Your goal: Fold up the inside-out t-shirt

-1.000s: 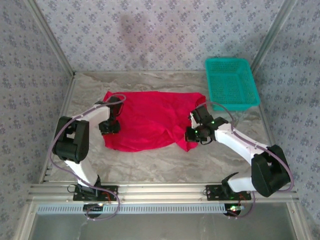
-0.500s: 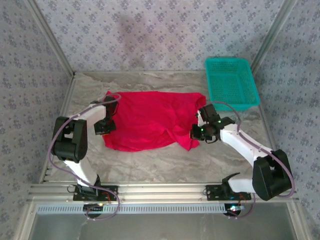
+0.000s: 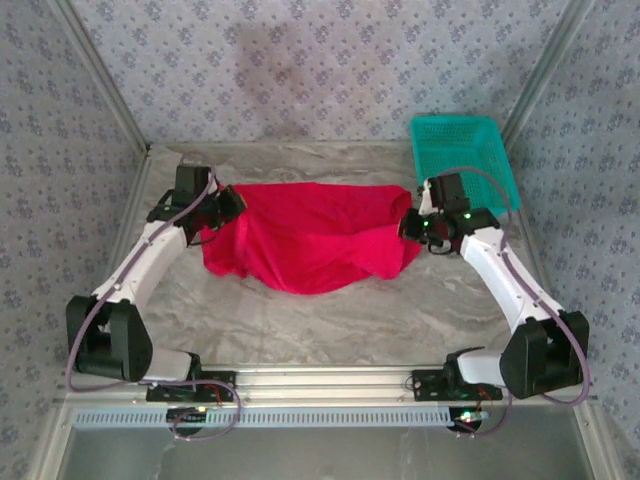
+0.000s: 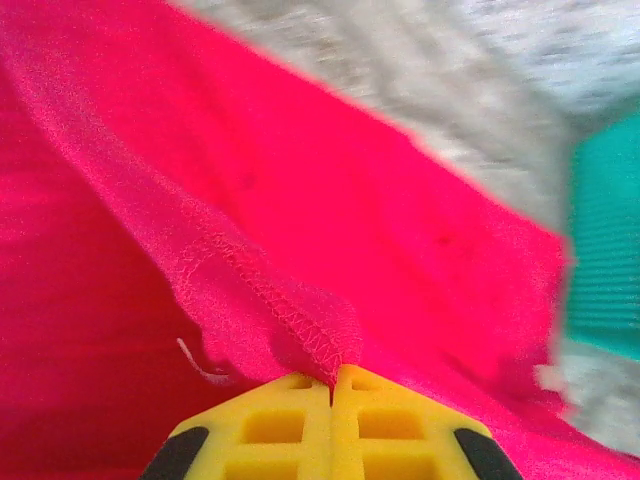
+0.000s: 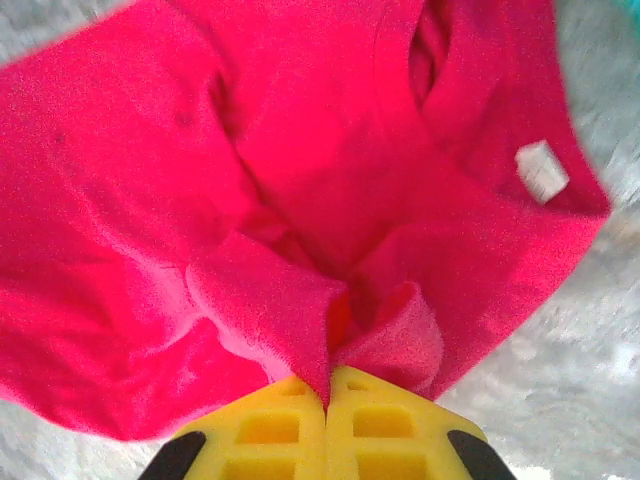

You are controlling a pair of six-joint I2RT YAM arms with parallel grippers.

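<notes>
Reaching arms forward, my left gripper (image 3: 227,204) and right gripper (image 3: 412,226) clamp t-shirt (image 3: 310,242) ends; right wrist view shows white tag (image 5: 541,170).

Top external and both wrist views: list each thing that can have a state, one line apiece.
red t-shirt, unfolded, pinched at both ends, sagging between the tools
left tool, shut on the t-shirt's stitched hem
right tool, shut on a bunched fold of the t-shirt
white tag, exposed, flat against the cloth
teal mesh basket, upright, empty
</notes>
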